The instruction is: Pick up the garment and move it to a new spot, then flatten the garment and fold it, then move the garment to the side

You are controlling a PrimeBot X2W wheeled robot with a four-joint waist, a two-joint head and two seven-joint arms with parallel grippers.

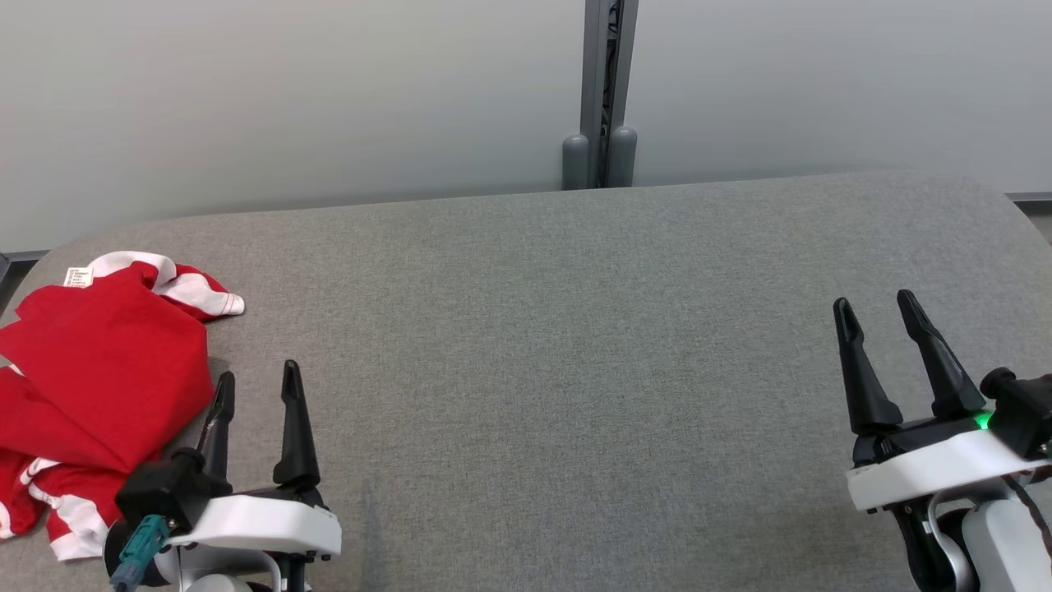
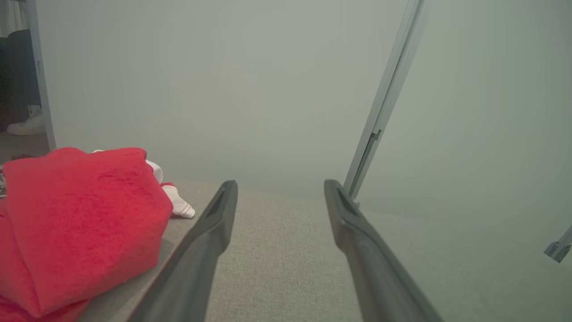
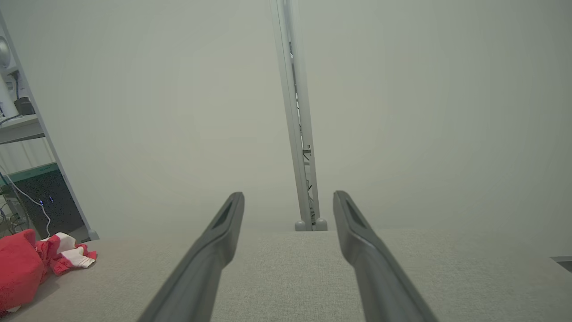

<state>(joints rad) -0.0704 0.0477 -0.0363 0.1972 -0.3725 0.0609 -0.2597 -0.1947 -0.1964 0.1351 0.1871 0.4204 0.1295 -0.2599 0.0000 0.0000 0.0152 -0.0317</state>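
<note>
our left hand (image 1: 257, 372) and right hand (image 1: 873, 299) gape empty; garment (image 1: 99, 362) lies bunched on tabletop (image 1: 575, 370); we judge nothing begun.

A grey fabric-covered table (image 1: 575, 329) bears a rumpled red garment (image 1: 99, 370).

Red garment (image 1: 99, 370) cut off at the left edge, its label (image 1: 78, 277) print too small — unreadable

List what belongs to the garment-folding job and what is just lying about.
Job: red garment, bunched at the left end of the table; left gripper and right gripper, both open and empty.
Lying about: post behind the table; shelf with cables; white shoe on the floor.
</note>
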